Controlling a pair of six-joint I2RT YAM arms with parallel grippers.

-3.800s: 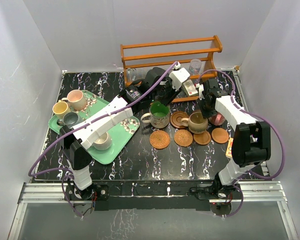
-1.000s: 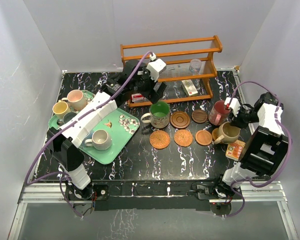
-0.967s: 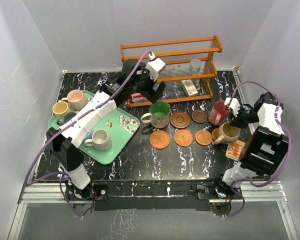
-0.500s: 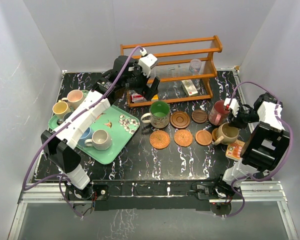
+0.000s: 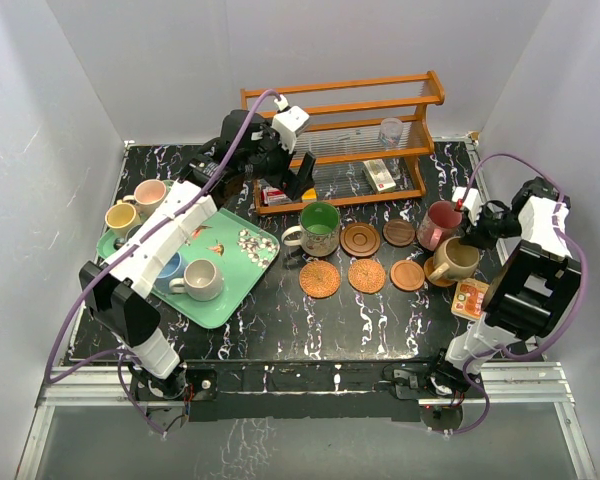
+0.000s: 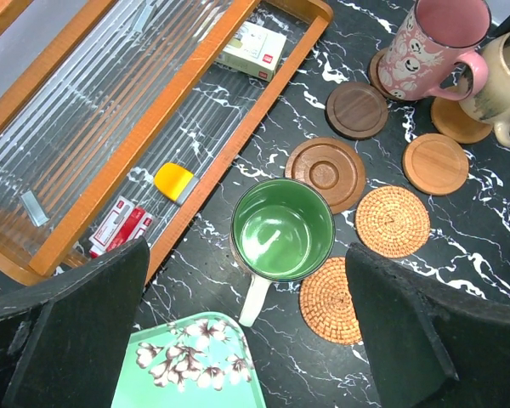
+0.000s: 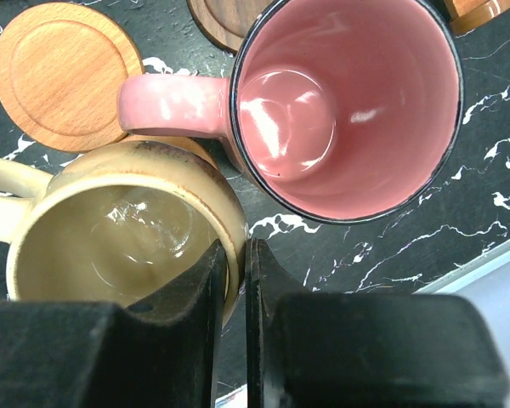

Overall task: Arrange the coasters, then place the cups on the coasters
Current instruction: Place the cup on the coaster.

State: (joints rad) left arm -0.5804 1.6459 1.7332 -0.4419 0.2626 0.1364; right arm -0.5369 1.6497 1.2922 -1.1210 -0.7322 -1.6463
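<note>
My left gripper (image 5: pixel 292 168) hangs open, high in front of the rack, with the green cup (image 6: pixel 282 229) below between its fingers (image 6: pixel 433 331) and untouched. Around that cup lie two dark ringed coasters (image 6: pixel 324 172), two woven coasters (image 6: pixel 393 221) and a smooth one (image 6: pixel 435 163). My right gripper (image 7: pixel 236 263) is shut on the rim of the tan cup (image 7: pixel 123 238), which sits against the pink cup (image 7: pixel 348 102) at the table's right (image 5: pixel 455 260). Another smooth coaster (image 6: pixel 459 119) shows partly under the tan cup.
A mint tray (image 5: pixel 250 262) at the left holds pink (image 5: pixel 150 197), yellow (image 5: pixel 120 218), blue (image 5: pixel 170 268) and cream (image 5: pixel 202 280) cups. A wooden rack (image 5: pixel 340 105) stands at the back with a glass tumbler (image 5: pixel 391 132). An orange card (image 5: pixel 472 298) lies near the right arm.
My left gripper has moved to the left, away from the green cup, and opened wider. The right gripper keeps its hold on the tan cup, carried to the right.
</note>
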